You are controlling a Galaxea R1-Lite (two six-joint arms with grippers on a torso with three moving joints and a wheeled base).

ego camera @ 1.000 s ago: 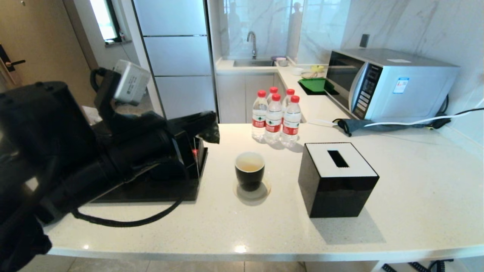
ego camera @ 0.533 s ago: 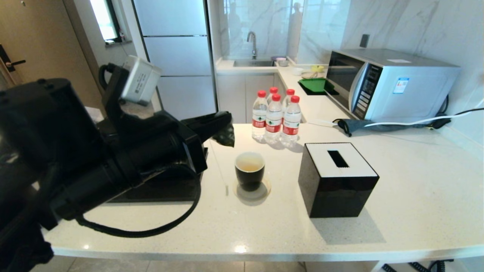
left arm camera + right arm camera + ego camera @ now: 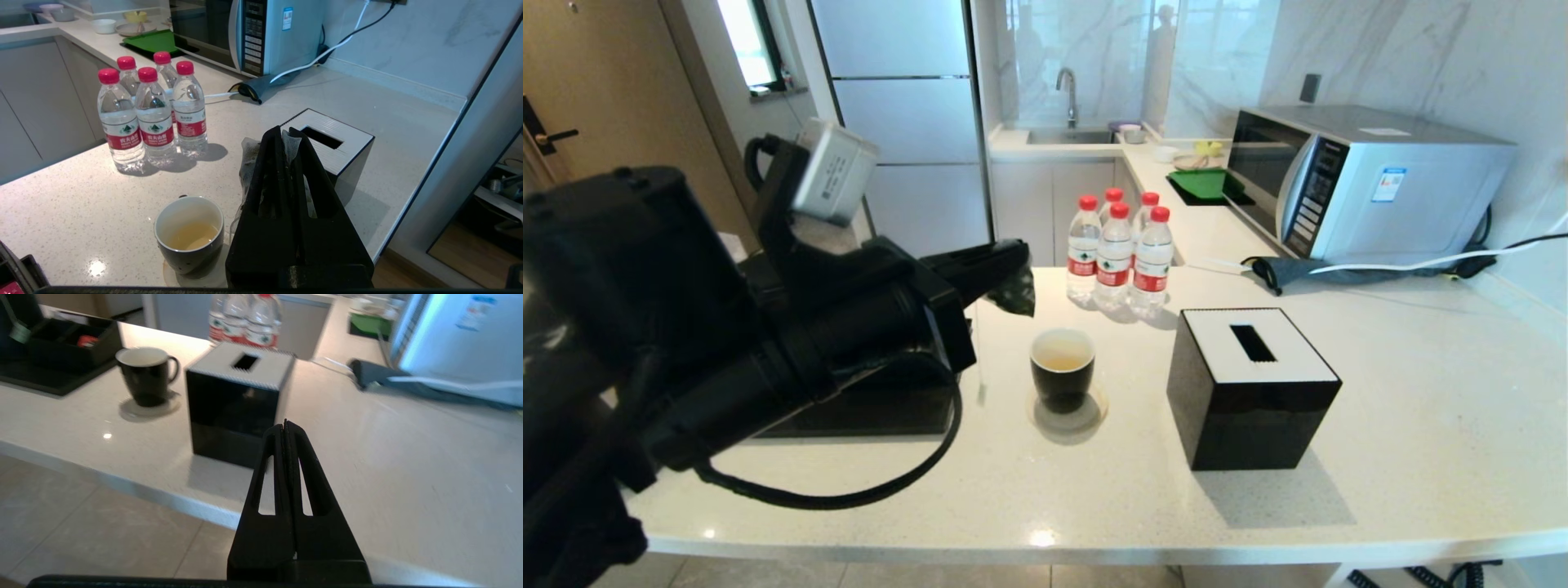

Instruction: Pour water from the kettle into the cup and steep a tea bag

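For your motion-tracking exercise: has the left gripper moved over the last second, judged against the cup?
Yes. The left gripper, shut on the tea bag, has travelled rightward toward the cup, which stayed put.

- Five water bottles with red caps stand in a cluster on the counter.
- One cup, black outside and white inside, sits on one round coaster.
- One tea bag hangs from the left gripper.
- One black tissue box with a white top.
- One black tray at the counter's left.
- One small red packet lies in that tray's compartment.
- One microwave against the wall.
- One sink tap at the back.
- One green board beside the microwave.
- Two grippers in all: the left one and the right gripper, off the counter's front edge.
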